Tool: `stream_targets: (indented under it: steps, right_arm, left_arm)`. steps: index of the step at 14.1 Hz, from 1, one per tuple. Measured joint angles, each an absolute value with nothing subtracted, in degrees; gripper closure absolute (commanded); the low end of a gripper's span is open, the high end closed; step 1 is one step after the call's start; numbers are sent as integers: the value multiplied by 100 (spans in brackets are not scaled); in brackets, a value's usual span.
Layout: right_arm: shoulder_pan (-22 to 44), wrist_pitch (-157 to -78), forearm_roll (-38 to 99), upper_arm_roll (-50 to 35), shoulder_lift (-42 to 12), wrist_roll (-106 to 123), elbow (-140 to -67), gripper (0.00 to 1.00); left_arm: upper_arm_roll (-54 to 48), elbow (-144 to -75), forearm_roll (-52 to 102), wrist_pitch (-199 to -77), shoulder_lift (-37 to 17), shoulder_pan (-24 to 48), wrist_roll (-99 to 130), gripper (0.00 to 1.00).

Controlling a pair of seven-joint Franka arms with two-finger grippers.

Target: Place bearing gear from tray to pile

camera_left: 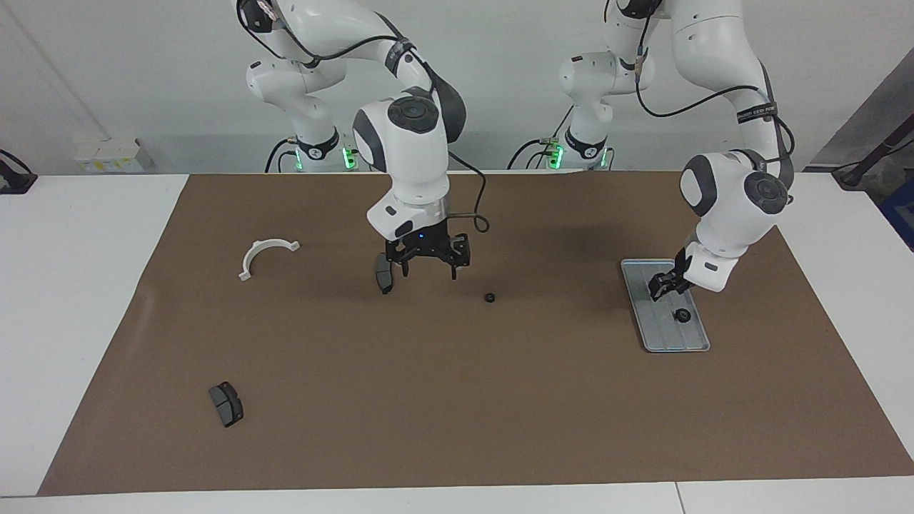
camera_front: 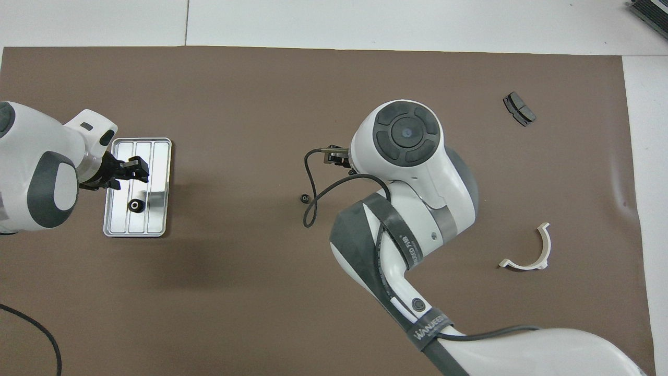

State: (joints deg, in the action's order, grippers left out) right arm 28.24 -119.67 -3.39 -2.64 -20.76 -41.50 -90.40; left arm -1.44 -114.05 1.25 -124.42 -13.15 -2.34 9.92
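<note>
Two arms work over the counter (camera_left: 821, 300) w/ its brown mat (camera_left: 457, 400). Tray (camera_left: 660, 339) lies toward the left arm's end; left claw (camera_left: 664, 284) is over the tray's robot-side end, part open, can't tell if gripping anything. Two bearing gears sit in the tray, another (camera_left: 490, 297) on the mat mid-counter. Right claw (camera_left: 428, 265) hangs fingers spread, holding nothing, beside a brake pad (camera_left: 383, 274). White half-ring bracket (camera_left: 265, 255) and 2nd pad (camera_left: 226, 403) lie toward the right arm's end.

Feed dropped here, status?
Left gripper over tray. Right gripper open, by brake pad. Two gears in tray, one on mat. Nothing in the way.
</note>
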Motion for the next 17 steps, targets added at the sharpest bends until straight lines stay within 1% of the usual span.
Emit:
stream_targets:
  steps: [3, 4, 5, 8, 9, 10, 13, 15, 16, 17]
  right_arm:
    - [3053, -12113, -340, -265, -2368, -4382, -8960, 0]
    - [3178, -12210, -343, -264, -2521, -4488, -8926, 0]
    - [3276, -12304, -346, -261, -2692, -4570, -8866, 0]
    - [3412, -12947, -353, -256, -3256, -4699, -8672, 0]
    - [3425, -13064, -360, -256, -3378, -4763, -8647, 1]
    - [3444, -13096, -368, -257, -3455, -4816, -8639, 7]
    - [3540, -13105, -372, -255, -3524, -4877, -8706, 17]
    - [3565, -13193, -372, -254, -3524, -4885, -8804, 20]
    - [3581, -13293, -372, -255, -3525, -4885, -8864, 20]
    - [3619, -13397, -372, -255, -3526, -4890, -8934, 24]
  left_arm:
    - [-146, -11862, 125, -12934, -1205, -266, 973, 35]
    - [-145, -12008, 125, -13076, -1178, -280, 973, 38]
    - [-145, -12108, 125, -13146, -1158, -292, 973, 39]
    - [-147, -12245, 125, -13194, -1105, -345, 970, 42]
    - [-147, -12260, 125, -13194, -1097, -359, 965, 45]
    - [-147, -12273, 125, -13195, -1093, -366, 964, 48]
    - [-147, -12335, 125, -13196, -1089, -370, 961, 53]
    - [-148, -12371, 125, -13196, -1088, -371, 960, 57]
    - [-149, -12388, 125, -13197, -1085, -371, 960, 61]
    - [-150, -12405, 125, -13198, -1081, -371, 959, 66]
